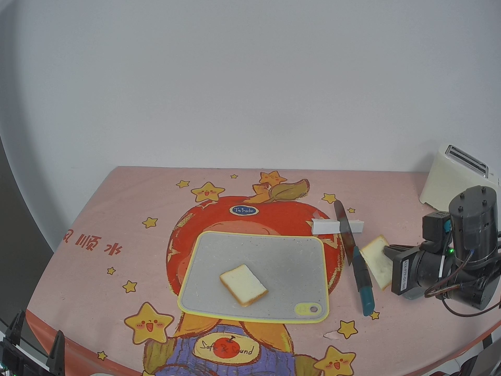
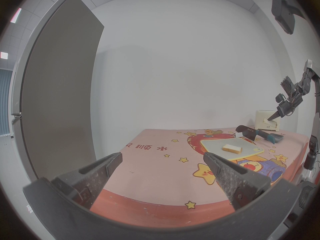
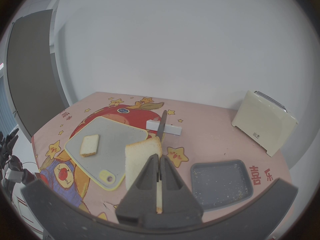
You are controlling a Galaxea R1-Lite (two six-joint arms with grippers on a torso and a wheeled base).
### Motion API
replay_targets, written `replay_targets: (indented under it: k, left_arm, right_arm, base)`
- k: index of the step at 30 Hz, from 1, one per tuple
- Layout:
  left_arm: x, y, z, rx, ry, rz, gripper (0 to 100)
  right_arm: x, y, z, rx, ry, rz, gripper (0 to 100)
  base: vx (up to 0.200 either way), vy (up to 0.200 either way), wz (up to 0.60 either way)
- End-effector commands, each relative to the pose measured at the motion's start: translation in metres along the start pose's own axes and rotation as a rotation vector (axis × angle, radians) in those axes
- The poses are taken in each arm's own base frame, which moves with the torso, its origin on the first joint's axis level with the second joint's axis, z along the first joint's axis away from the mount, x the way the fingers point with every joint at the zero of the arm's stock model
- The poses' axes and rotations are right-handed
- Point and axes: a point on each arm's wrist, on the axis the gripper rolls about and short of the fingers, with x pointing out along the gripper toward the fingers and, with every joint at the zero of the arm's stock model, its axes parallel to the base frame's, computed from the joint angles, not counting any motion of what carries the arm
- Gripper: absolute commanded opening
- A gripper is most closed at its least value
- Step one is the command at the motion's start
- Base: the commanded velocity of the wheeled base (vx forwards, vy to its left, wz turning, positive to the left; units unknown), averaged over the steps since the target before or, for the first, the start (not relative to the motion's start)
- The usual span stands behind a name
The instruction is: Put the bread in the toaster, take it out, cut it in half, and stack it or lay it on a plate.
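Gripping a half slice of bread [image 3: 140, 157] edgewise in the right gripper [image 3: 159, 160], jaws closed tight on it, raised above the bench [image 1: 130, 225] between knife [image 1: 354, 259] and toaster [image 1: 456, 178]. Finds the second half slice [image 1: 243, 284] lying flat on the cutting board [image 1: 292, 257]. Records knife blade propped on a white rest [image 1: 323, 226], blue handle down on bench. Notes a grey tray [image 3: 221, 180] near toaster. Logs left gripper [image 2: 162, 157] off the bench's near left corner, jaws wide apart, holding nothing.
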Motion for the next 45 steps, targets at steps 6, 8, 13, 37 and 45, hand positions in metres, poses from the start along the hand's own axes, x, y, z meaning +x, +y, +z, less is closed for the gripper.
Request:
replay_targets:
  k: [6, 8, 13, 37, 45]
  left_arm:
    - [0.0001, 0.0000, -0.0053, 0.002, 0.001, 0.002, 100]
    - [0.0001, 0.0000, -0.0053, 0.001, 0.001, 0.001, 100]
    - [0.0001, 0.0000, -0.0053, 0.001, 0.001, 0.001, 100]
    - [0.0001, 0.0000, -0.0053, 0.002, 0.001, -0.001, 100]
    - [0.0001, 0.0000, -0.0053, 0.001, 0.001, -0.001, 100]
  right_arm:
    - [0.0006, 0.0005, -0.0007, -0.004, 0.004, 0.000, 0]
    - [0.0007, 0.0003, -0.0006, -0.003, 0.004, -0.001, 0]
    - [0.0004, 0.0001, -0.0005, -0.002, 0.003, -0.001, 0]
    - [0.0009, 0.0000, -0.0005, -0.002, 0.005, -0.003, 0]
    - [0.0016, 0.0002, -0.0010, -0.004, 0.008, -0.004, 0]
  base:
    - [0.000, -0.067, 0.00]
    - [0.000, -0.200, 0.00]
    - [0.000, -0.080, 0.00]
    - [0.000, -0.075, 0.00]
    - [-0.200, -0.150, 0.00]
